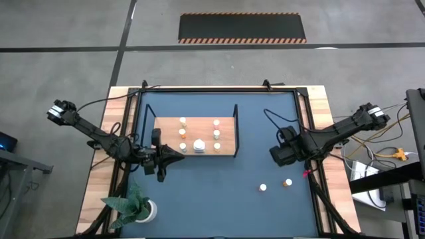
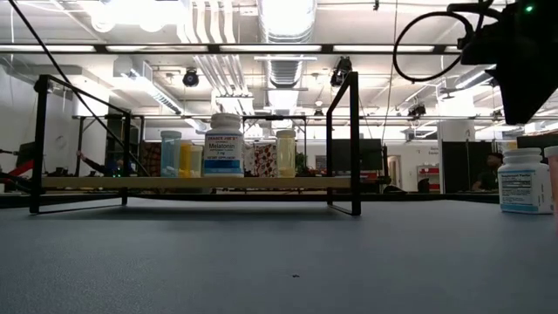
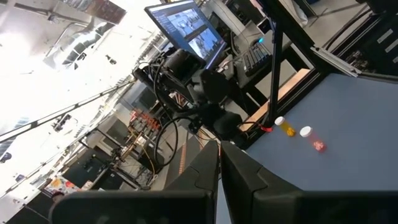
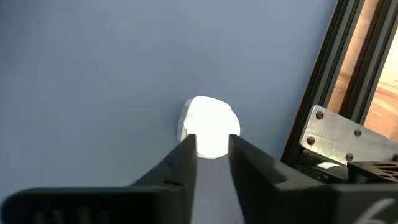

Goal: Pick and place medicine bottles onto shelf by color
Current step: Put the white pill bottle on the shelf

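Observation:
The shelf [image 1: 226, 151] stands at the table's middle and bears several medicine bottles [image 1: 198, 145]. In the low view they stand in a row on its board [image 2: 223, 145]. Two more bottles [image 1: 263, 188] [image 1: 287, 182] stand on the blue tabletop at the near right. My right gripper [image 1: 282, 156] hangs above the table near its right edge and points steeply down, open. Its fingertips [image 4: 211, 144] are clear of a white-topped bottle [image 4: 208, 121] below them. My left gripper [image 1: 163, 174] waits by the shelf's near left corner, shut and holding nothing [image 3: 219, 155].
A potted green plant [image 1: 136, 207] stands at the near left corner. Black frame rails [image 4: 323, 93] and wooden borders [image 1: 319, 106] run along the table's sides. Open blue tabletop [image 1: 219, 192] lies between the shelf and the near edge.

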Robot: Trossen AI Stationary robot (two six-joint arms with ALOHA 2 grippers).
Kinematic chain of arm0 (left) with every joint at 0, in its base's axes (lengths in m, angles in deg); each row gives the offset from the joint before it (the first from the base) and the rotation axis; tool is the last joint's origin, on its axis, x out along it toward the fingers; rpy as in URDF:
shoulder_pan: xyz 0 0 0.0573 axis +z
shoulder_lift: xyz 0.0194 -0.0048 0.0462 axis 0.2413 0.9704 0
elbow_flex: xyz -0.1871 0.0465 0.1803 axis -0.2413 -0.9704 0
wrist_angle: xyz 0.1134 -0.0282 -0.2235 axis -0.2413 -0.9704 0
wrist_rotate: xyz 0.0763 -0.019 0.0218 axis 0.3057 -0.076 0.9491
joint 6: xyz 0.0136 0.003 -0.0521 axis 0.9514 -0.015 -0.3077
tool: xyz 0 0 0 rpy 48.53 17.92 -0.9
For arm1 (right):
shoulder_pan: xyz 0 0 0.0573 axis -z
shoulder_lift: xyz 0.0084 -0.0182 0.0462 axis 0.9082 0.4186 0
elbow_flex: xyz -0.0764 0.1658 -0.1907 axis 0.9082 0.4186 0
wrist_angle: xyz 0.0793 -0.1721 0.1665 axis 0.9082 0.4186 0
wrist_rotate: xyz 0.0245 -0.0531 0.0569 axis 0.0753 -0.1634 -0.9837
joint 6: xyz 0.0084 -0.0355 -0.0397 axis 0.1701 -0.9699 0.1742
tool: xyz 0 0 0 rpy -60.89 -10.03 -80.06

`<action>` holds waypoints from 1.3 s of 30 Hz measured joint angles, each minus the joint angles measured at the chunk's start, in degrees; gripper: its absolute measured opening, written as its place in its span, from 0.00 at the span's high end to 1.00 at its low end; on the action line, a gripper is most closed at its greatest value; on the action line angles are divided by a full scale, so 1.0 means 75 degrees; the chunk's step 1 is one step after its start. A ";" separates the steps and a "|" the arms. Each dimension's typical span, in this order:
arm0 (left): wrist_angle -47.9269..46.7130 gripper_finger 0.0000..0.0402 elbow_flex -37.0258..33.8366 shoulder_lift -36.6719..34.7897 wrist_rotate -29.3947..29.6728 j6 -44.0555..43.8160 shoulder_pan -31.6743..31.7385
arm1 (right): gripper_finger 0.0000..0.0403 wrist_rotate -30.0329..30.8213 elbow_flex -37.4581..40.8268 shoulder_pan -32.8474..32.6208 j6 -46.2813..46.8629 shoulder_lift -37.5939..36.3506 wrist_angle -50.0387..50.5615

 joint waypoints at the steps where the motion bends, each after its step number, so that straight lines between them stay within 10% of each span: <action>1: 0.0000 1.00 0.0000 0.0000 0.0003 0.0000 -0.0001 | 0.72 0.0011 -0.0020 0.0000 0.0017 0.0000 -0.0006; 12: -0.0002 1.00 -0.0003 0.0000 0.0021 0.0000 -0.0002 | 0.27 0.0055 0.0288 0.0000 0.0606 0.0047 -0.0330; 20: -0.0002 1.00 -0.0006 0.0000 0.0035 0.0000 -0.0001 | 0.14 0.0053 0.1145 0.0001 0.1016 0.0050 -0.0914; 27: -0.0003 1.00 -0.0009 0.0000 0.0034 0.0000 -0.0001 | 0.18 0.0185 0.1666 0.0000 0.1055 0.0050 -0.1548; 39: -0.0002 1.00 -0.0009 0.0000 0.0032 0.0002 0.0000 | 0.56 0.0259 0.1711 0.0000 0.1002 0.0050 -0.1830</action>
